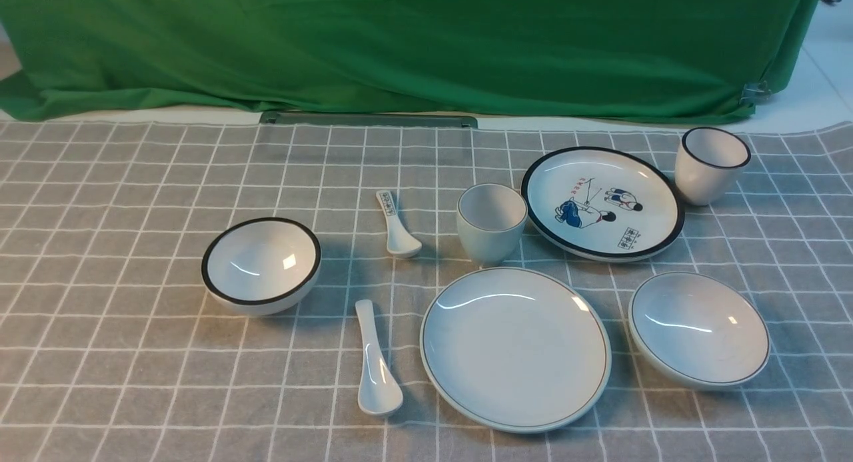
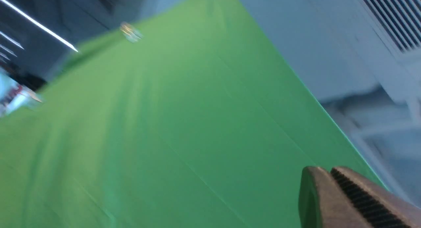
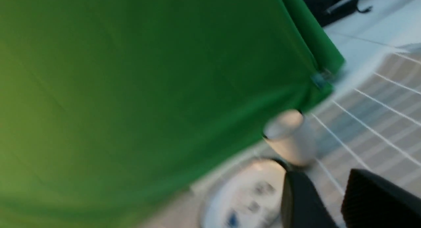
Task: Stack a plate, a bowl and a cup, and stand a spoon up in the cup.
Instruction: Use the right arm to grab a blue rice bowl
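**8 pcs on cloth: 2 plates, 2 bowls, 2 cups, 2 spoons, none stacked**

Grippers, wrist views only, both blurred. Left gripper (image 2: 329, 170): jaws pressed together, nothing betw. them, green backdrop (image 1: 400, 49) behind. Right gripper (image 3: 329, 178): 2 dark fingers (image 3: 302, 201) spread w/ a clear gap, nothing in it.

Near row, L to R in front view, on grey checked tablecloth (image 1: 133, 382):
- spoon (image 1: 375, 369), long, plain white, lying flat, scoop end nearest, handle pointing away.
- plate (image 1: 515, 349), just R of spoon, not touching it.
- bowl (image 1: 698, 329), R of plate, narrow gap betw. rims.

Mid row:
- black-rimmed bowl (image 1: 261, 265), far L, well apart from the rest.
- short spoon (image 1: 396, 225), writing on handle, flat, beyond the long one.
- cup (image 1: 491, 222), upright, mouth up, just beyond plate's far rim.

Far row:
- cartoon plate (image 1: 602, 203), thick black rim, just R of cup; contact w/ cup unclear.
- black-rimmed cup (image 1: 712, 164), upright, just beside cartoon plate's far R edge.

Backdrop hangs across the far end, hem on the table edge.
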### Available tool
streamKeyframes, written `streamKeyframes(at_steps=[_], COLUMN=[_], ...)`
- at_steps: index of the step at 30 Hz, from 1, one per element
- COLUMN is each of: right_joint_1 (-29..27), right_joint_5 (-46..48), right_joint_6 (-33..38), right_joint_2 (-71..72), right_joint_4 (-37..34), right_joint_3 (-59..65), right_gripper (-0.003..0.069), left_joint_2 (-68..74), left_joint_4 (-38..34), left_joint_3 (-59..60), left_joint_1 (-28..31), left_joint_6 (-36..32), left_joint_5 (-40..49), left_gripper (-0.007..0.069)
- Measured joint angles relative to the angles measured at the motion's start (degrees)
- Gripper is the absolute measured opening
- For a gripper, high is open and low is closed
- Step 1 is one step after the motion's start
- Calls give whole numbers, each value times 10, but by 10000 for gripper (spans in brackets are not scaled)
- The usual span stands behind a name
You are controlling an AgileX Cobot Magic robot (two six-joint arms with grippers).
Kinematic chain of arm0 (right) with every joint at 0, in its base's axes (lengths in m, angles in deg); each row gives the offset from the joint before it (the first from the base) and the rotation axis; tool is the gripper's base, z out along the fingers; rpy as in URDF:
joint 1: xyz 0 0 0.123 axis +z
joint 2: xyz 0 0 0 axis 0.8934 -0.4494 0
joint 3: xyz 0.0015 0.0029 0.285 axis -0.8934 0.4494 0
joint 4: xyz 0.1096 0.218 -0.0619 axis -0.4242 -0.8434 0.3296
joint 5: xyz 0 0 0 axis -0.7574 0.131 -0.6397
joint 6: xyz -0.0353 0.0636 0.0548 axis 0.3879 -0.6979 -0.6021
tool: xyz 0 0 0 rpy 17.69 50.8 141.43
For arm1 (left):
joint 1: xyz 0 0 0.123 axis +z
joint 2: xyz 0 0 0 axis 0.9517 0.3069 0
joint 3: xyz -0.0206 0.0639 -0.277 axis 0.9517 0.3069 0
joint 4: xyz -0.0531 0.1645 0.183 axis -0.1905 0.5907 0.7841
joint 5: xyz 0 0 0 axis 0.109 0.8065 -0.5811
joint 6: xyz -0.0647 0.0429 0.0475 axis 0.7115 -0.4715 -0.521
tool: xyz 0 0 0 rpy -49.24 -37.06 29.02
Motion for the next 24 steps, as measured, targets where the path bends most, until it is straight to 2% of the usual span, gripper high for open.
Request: streamKeyframes(at_steps=[1,4,6,7,8,9,10,12,14,16,18,19,21,24], right_joint_1=[0,0,0,0,0,3,5,24,40,54,74,77,85,87], right_joint_5=[-7,-16,-21,-22,-22,14,30,149,254,352,515,527,618,665], right_joint_6=[0,30,42,42,37,24,23,62,116,148,175,177,195,229], right_joint_2=[0,0,0,0,0,0,0,-18,-59,-117,-241,-252,-346,-479], right_joint_4=[-2,-5,-5,-5,-5,-5,-4,20,37,54,96,100,130,151], right_joint_3=[0,0,0,0,0,-9,-15,-92,-167,-237,-339,-346,-396,-448], right_gripper=[242,242,242,242,242,229,223,153,71,41,27,25,21,18], left_joint_2=[11,86,151,165,200,264,278,372,434,486,553,562,591,616], left_joint_4=[18,71,79,79,77,65,59,32,17,6,-15,-19,-34,-35], left_joint_3=[-34,-167,-244,-258,-288,-327,-334,-359,-359,-356,-348,-347,-346,-346], left_joint_1=[0,0,0,0,0,0,0,0,0,0,0,0,-1,-25], left_joint_6=[1,-13,-66,-80,-115,-170,-180,-232,-266,-289,-318,-323,-342,-355], left_joint_5=[34,234,364,389,450,554,575,684,730,752,765,766,768,763], left_gripper=[17,17,17,17,17,17,17,17,17,17,17,16,9,3])
